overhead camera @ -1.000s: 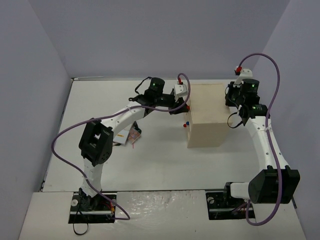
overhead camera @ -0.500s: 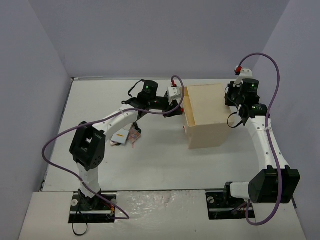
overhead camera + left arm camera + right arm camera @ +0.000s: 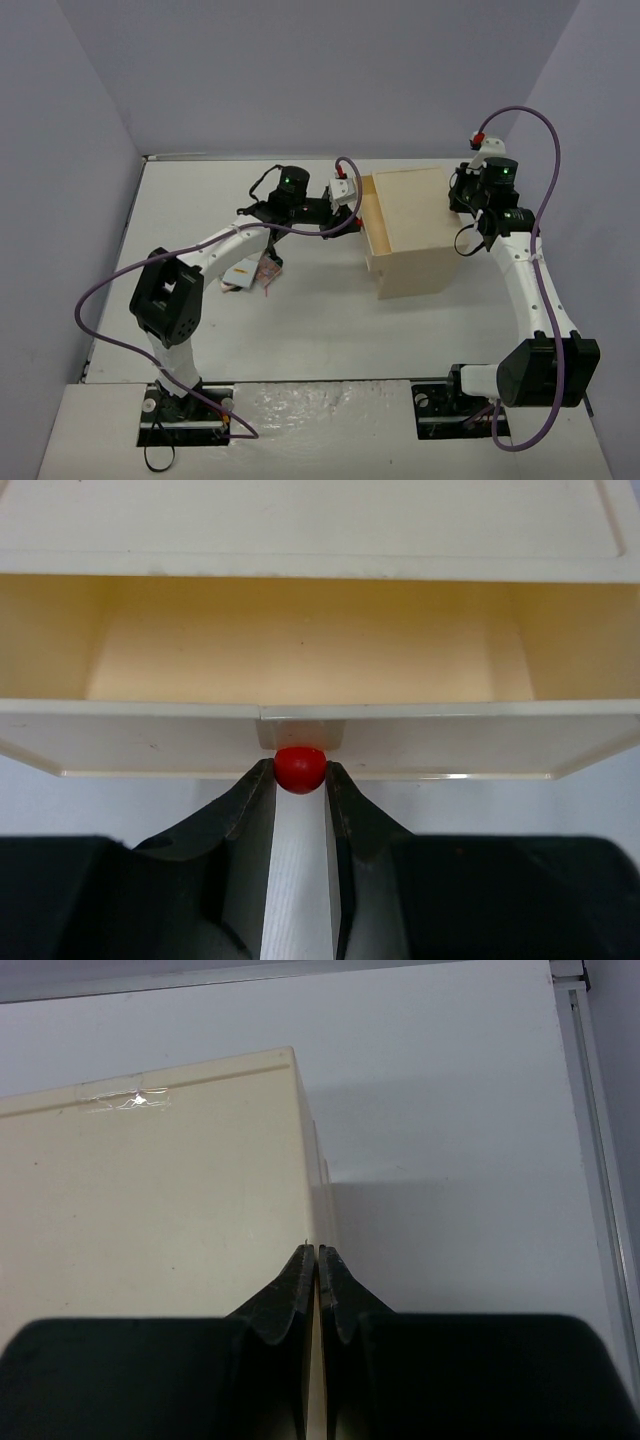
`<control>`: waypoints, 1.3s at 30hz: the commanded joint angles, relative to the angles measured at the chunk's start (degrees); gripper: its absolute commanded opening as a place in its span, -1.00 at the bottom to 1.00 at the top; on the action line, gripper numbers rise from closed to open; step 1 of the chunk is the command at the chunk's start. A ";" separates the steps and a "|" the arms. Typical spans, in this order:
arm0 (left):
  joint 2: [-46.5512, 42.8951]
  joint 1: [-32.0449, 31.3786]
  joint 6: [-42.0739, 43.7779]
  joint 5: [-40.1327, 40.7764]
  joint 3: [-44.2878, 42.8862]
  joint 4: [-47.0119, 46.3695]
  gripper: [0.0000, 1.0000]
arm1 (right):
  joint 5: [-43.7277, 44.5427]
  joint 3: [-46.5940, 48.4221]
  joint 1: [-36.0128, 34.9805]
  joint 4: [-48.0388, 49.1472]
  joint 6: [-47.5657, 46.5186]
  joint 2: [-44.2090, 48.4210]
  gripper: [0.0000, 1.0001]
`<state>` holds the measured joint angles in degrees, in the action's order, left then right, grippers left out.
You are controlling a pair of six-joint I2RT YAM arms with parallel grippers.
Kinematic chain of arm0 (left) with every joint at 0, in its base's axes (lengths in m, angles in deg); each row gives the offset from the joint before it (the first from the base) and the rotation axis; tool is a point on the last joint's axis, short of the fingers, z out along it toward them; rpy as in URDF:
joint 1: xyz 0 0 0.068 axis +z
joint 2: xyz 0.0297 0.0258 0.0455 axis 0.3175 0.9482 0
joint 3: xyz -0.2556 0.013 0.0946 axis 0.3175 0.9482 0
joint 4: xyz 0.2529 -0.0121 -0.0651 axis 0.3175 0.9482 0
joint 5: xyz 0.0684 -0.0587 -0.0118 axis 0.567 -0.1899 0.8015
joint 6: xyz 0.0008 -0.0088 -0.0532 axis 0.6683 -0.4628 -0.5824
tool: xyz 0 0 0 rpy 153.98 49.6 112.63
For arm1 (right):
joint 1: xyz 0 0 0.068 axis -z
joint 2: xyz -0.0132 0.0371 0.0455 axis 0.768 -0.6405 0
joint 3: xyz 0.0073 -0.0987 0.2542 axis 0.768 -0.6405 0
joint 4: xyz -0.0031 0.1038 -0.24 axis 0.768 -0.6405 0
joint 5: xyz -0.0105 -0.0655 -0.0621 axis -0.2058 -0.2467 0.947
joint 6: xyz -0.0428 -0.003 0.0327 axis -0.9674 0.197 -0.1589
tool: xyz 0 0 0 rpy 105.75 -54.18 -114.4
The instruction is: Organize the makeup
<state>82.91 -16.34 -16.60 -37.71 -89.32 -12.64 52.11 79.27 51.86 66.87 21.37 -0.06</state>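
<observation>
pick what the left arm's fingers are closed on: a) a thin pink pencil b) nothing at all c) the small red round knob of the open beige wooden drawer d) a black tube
C: the left wrist view shows the left arm's fingers pinching the small red round knob on the front of the pulled-out beige wooden drawer.

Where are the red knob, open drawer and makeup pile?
red knob (image 3: 300, 768), left wrist view, ball's front.
open drawer (image 3: 130, 735), left wrist view, its front wall.
makeup pile (image 3: 255, 275), top external view, its middle.
</observation>
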 commanded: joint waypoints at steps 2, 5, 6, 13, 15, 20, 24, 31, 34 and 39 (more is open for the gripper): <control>-4.90 2.23 1.95 -0.62 1.98 4.54 -1.00 | 7.28 0.46 1.48 1.81 -1.22 0.61 -1.00; -5.26 2.62 1.85 -0.52 2.05 4.54 -1.00 | 7.49 0.39 1.48 1.81 -1.17 0.50 -1.00; -5.42 2.86 1.71 -0.46 2.07 4.54 -1.00 | 7.72 0.37 1.48 1.81 -1.17 0.52 -1.00; -5.21 3.53 1.44 -0.87 0.21 6.69 -1.00 | 9.85 0.16 1.53 1.95 -1.00 0.92 -1.00; -5.26 3.87 1.37 -0.96 0.48 7.00 -1.00 | 9.96 0.11 1.69 1.90 -0.91 1.00 -1.00; -6.16 4.65 1.09 -0.81 2.32 6.81 -1.00 | 9.98 0.07 2.09 2.02 -0.61 1.13 -1.00; -6.84 5.67 0.90 -0.96 3.08 6.52 -1.00 | 9.83 0.15 2.13 2.07 -0.56 1.09 -1.00; -6.33 6.29 0.31 -2.20 1.90 7.52 -1.00 | 9.34 0.34 2.18 2.08 -0.40 0.87 -1.00; -5.95 6.29 -0.14 -2.04 1.16 8.26 -0.61 | 8.92 0.77 2.27 2.09 -0.38 1.18 -0.82; -6.86 6.20 -0.23 -0.94 0.49 9.12 0.07 | 6.37 1.94 2.21 2.05 -0.61 1.63 -0.15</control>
<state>79.64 -11.89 -17.18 -39.35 -86.61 -6.33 54.32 79.27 52.29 66.82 22.27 -0.04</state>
